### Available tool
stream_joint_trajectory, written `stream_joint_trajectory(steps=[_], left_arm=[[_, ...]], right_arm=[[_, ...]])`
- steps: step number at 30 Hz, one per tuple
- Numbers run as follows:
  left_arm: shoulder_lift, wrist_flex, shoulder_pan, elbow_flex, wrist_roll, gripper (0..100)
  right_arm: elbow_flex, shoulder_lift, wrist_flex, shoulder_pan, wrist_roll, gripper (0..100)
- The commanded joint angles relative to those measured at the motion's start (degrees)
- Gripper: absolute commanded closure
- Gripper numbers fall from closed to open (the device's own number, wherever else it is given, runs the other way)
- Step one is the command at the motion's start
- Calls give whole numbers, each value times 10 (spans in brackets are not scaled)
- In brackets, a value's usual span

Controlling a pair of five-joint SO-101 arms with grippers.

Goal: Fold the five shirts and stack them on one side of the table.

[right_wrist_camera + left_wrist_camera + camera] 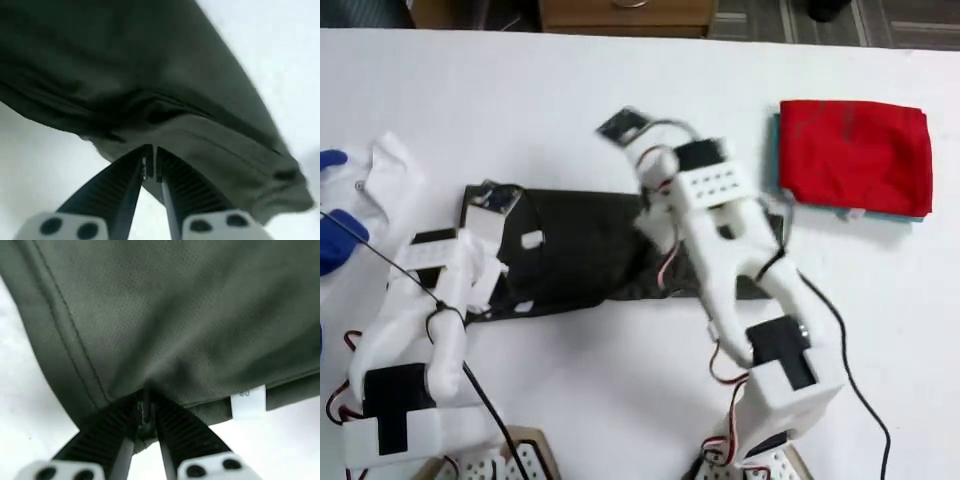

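Black shirt [575, 255] looks light and floppy, so hem grabs make sense; both arms' jaws are pinched shut on its edge.

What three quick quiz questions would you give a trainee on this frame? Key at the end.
1. True or false: the folded red cloth shirt lies on top of the dark grey knit shirt.
2. What is the left hand shut on? A: the dark grey shirt's stitched hem. B: the red shirt. C: nothing.
3. Fill the gap: the right hand pinches an edge of the ___ shirt.

Key: 1 false, they lie apart on the table. 2 A. 3 dark grey.
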Motion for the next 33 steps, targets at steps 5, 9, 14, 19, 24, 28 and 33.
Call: stream_joint_trajectory(steps=[5, 9, 14, 19, 24, 28, 33], left_arm=[[2, -23, 2, 0, 2, 976], [2, -23, 2, 0, 2, 976], [2, -23, 2, 0, 2, 976], [2, -23, 2, 0, 2, 976], [-2, -23, 4, 0, 4, 976], [-2, 27, 4, -30, 5, 976], [-2, 178, 4, -181, 6, 976]], right_arm=[[115, -29, -73, -75, -10, 980], [175, -25, -116, -73, -10, 980], [208, -36, -122, -74, -5, 980], [195, -104, -121, -71, -7, 980], [156, -219, -67, -68, -9, 980], [149, -290, -23, -21, -9, 980], [152, -315, 15, 101, -4, 959]])
